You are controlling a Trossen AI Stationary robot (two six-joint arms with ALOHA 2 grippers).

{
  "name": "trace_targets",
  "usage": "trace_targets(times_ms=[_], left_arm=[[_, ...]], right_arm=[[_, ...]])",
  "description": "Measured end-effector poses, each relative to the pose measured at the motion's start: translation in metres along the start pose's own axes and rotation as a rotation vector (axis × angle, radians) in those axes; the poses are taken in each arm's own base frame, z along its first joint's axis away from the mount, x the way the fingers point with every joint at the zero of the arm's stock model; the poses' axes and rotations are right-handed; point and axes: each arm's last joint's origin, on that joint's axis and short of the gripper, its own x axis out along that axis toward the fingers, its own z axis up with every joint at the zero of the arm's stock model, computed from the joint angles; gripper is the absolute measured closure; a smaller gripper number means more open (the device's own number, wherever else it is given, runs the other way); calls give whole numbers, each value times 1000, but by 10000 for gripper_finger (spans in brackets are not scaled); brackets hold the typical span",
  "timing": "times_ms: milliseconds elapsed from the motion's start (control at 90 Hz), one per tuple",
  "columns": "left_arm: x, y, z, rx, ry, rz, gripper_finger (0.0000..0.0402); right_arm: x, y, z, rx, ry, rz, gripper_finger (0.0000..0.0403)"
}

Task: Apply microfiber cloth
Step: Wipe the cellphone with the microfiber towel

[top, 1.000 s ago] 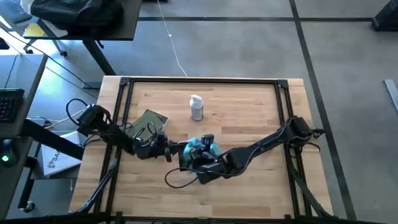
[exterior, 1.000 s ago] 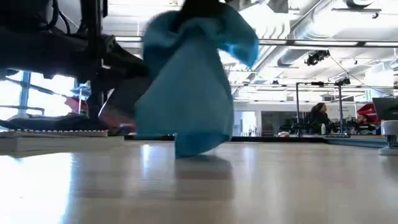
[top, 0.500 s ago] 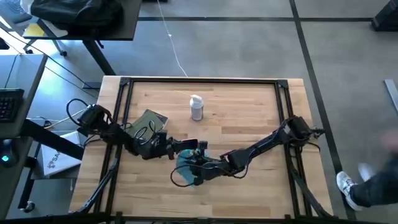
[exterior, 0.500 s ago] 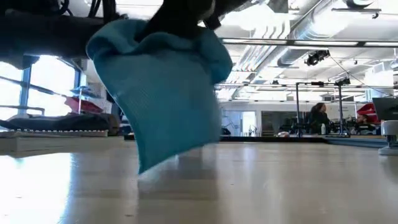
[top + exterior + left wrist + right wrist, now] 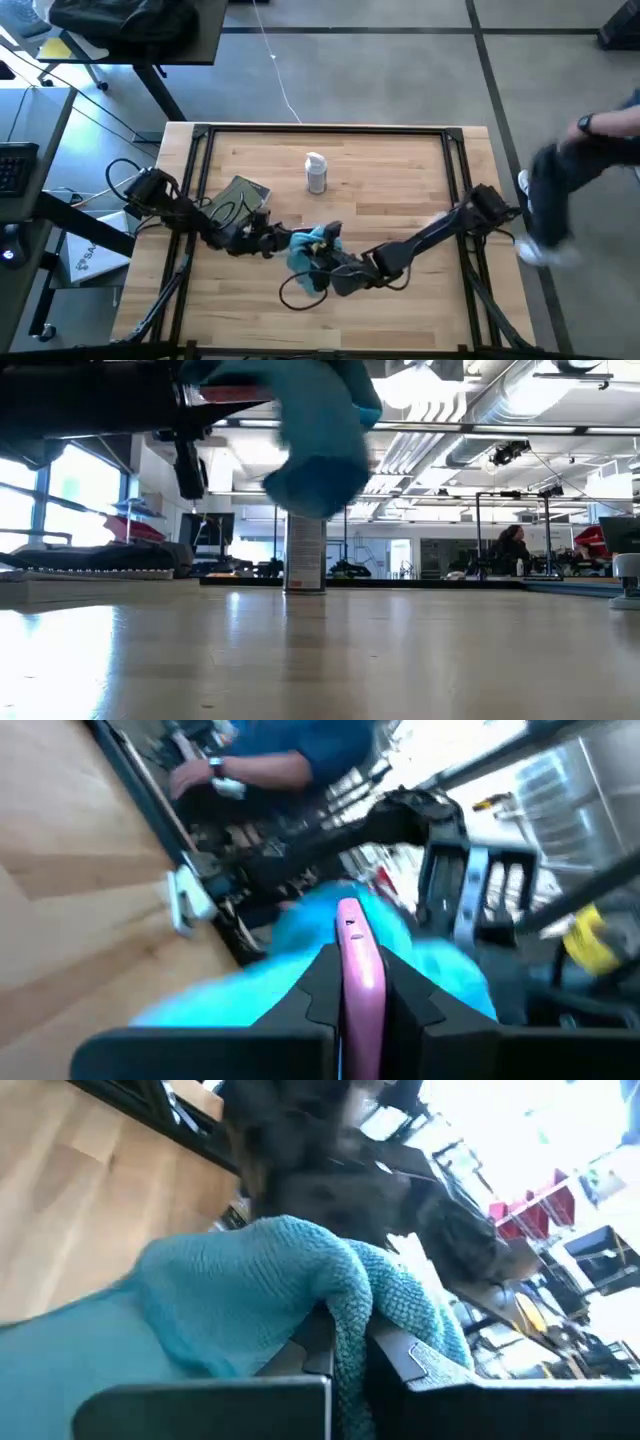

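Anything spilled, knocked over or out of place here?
Nothing stands out. The spray bottle stands upright, the olive notebook lies flat, and the microfiber cloth hangs bunched above the table between the left hand and right hand.

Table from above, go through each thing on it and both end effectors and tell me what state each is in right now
Cloth: bunched, lifted off the table, held between both end effectors.
Spray bottle: upright, standing alone, untouched.
Green notebook: lying flat under the left arm.
Left end effector: shut on a thin pink object, pressed against the cloth.
Right end effector: shut on the cloth.
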Motion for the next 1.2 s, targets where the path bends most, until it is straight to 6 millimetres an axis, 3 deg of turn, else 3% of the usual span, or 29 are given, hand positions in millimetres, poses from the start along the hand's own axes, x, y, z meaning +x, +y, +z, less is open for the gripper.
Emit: trace_targets(times_ms=[189,433,633,778,911,1033,1200], left_arm=[[-2,-2,-4,-1,62,-39,389],[2,-7,-5,8,70,-69,389],[6,-4,0,48,37,-50,389],[8,-1,4,52,6,-32,389],[10,2,9,57,-28,-4,389],[11,3,11,64,-35,-3,389],[11,4,12,86,-35,-6,389]], right_arm=[[-11,-16,1,24,26,-6,403],[1,-19,-4,151,7,177,402],[4,-21,-7,153,17,166,402],[-6,-27,-2,61,10,78,402],[-27,-45,10,72,-47,54,402],[-34,-52,18,159,-127,160,402],[-29,-38,13,236,-108,311,402]])
